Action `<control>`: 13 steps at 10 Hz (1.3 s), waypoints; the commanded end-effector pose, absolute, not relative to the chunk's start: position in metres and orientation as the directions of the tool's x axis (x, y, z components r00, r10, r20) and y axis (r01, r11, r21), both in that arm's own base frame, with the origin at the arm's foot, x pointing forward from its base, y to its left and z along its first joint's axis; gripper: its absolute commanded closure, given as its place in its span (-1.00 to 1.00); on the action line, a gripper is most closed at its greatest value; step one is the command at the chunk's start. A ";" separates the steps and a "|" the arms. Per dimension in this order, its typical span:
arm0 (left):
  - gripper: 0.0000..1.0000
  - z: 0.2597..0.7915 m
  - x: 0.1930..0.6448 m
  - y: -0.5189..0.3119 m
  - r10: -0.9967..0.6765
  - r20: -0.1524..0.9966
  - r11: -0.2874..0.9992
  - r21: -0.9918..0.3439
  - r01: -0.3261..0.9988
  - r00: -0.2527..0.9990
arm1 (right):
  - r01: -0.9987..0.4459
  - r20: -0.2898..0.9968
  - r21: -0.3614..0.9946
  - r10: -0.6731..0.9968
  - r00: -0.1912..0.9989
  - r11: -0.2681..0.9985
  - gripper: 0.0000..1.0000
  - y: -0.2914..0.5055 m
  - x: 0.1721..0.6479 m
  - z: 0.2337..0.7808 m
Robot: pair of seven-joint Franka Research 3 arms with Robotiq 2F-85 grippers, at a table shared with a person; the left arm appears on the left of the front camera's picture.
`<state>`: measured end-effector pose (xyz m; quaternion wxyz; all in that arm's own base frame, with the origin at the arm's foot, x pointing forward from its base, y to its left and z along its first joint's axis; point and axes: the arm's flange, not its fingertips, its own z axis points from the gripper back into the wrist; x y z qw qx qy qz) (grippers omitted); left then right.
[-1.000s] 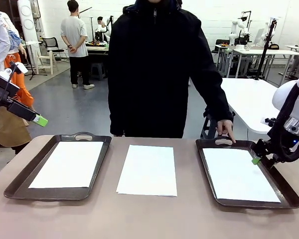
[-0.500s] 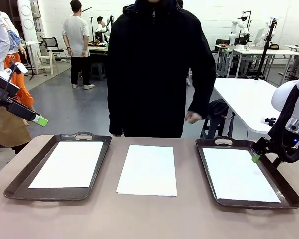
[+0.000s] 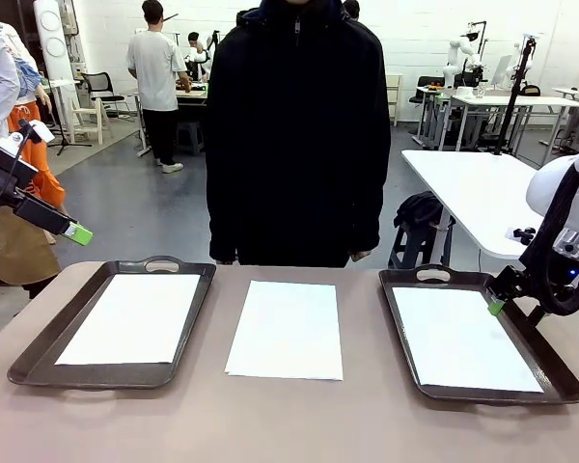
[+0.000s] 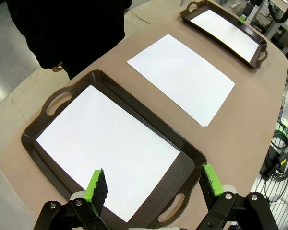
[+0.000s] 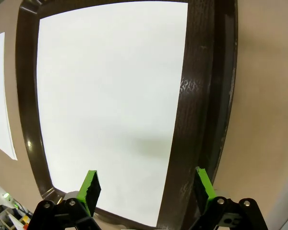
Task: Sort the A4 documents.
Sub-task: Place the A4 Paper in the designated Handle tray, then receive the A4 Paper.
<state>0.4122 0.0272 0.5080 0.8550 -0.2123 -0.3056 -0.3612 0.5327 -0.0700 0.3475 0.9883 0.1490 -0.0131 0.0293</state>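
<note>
- My left end effector (image 4: 153, 186) hangs high over the left tray (image 4: 31, 143), pads wide apart and empty. My right end effector (image 5: 146, 186) sits low over the right tray (image 5: 201, 96), also apart and holding nothing.
- The A4 documents (image 3: 286, 329) lie flat on the bare worktop (image 3: 289, 424) between the trays. One more white sheet rests in each tray.
- Flat paper offers no edge to pinch — I'd press one pad near a corner and drag it inward so the top sheet buckles.
- I'd lift slowly — a second sheet may cling.
</note>
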 end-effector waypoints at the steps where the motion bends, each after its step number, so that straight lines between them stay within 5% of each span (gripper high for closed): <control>1: -1.00 0.507 0.411 0.027 -0.501 0.671 0.645 -0.131 0.753 0.546 | -0.061 0.036 0.293 0.052 0.998 0.954 -1.00 -0.070 0.533 0.348; 8: -1.00 0.507 0.411 0.027 -0.501 0.671 0.645 -0.131 0.753 0.546 | -0.062 0.035 0.294 0.054 0.998 0.954 -0.99 -0.070 0.533 0.348; 9: -1.00 0.507 0.411 0.027 -0.501 0.671 0.645 -0.131 0.753 0.546 | -0.281 0.271 0.140 0.236 0.933 0.950 -1.00 -0.048 0.533 0.394; 11: -1.00 0.507 0.411 0.027 -0.501 0.671 0.645 -0.131 0.753 0.546 | -0.451 0.446 0.042 0.387 0.807 0.892 -1.00 -0.006 0.536 0.453; 13: -1.00 0.507 0.411 0.027 -0.501 0.671 0.645 -0.131 0.753 0.546 | -0.635 0.603 0.144 0.441 0.664 0.759 -1.00 0.013 0.520 0.494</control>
